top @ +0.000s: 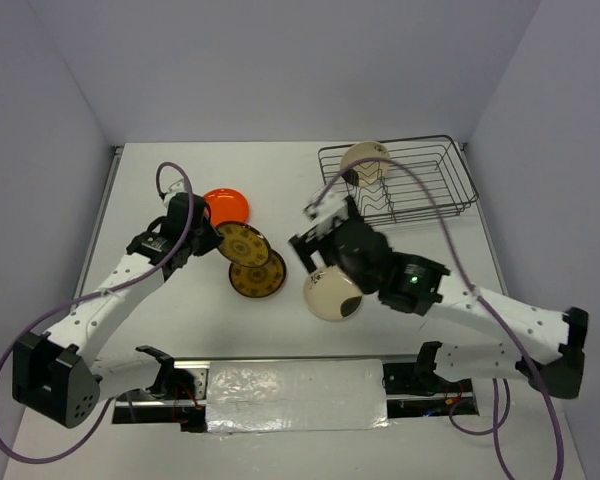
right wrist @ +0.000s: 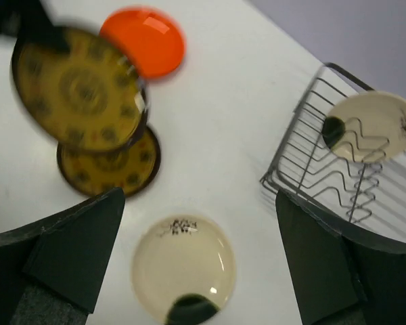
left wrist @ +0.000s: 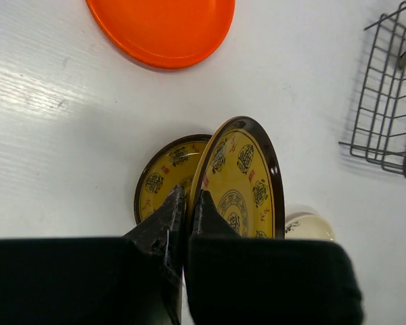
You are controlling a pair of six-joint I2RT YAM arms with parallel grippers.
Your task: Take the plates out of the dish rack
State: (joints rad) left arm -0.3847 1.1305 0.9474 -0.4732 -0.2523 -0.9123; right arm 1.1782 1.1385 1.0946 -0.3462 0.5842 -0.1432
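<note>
Looking down from the top camera, I see the dish rack (top: 420, 200) at the far right of the counter (top: 160, 170). One racked cream plate (top: 365, 160) stands on edge in its left end. An orange plate (top: 227, 206) lies flat off to the left. My left end effector (top: 212, 232) pinches the rim of the tilted brown plate (top: 242, 243), which partly covers the flat brown plate (top: 260, 275). My right end effector (top: 320, 245) hangs over the loose cream plate (top: 332, 297), which lies on the counter closer to the arms.

From the left wrist, the two fingers (left wrist: 169, 217) are squeezed shut on the edge of the tilted brown plate. The flat brown plate sits under it, and the orange plate lies past them.

From the right wrist, the fingers (right wrist: 74, 250) stand wide apart and hold nothing. The loose cream plate lies flat below, between them. The tilted brown plate looks blurry here.
</note>
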